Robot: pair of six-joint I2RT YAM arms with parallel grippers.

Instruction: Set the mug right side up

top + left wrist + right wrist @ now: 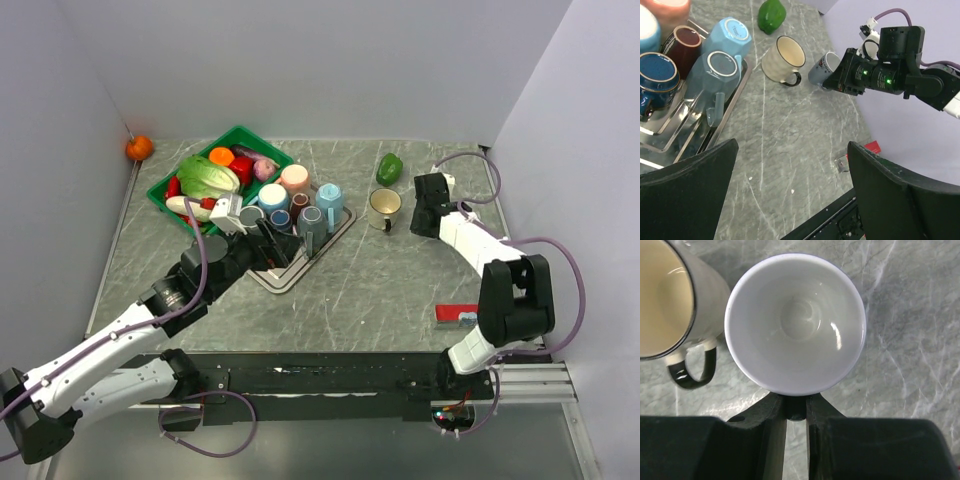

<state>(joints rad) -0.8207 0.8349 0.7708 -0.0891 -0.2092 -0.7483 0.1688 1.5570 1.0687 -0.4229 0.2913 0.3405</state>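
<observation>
The left pincer [792, 145] hangs spread over the metal tray [290, 280] of mugs on the left half of the tabletop [380, 290]. Toward the far right corner stands a cream mug with dark handle [384, 208]. Just right of it, the grey mug with white inside [795, 322] is mouth up, and the right pincer [796, 402], nearly pressed together, pinches it at its side.

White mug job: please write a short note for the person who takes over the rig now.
Left gripper: open, holds nothing, hangs near the cup tray.
Right gripper: shut on the white mug, at its side below the rim.
White mug: upright, mouth toward the wrist camera, beside the cream mug, apart from it.
Done: mug grasped, mouth not down.
Left: stand it on the table, release.
</observation>
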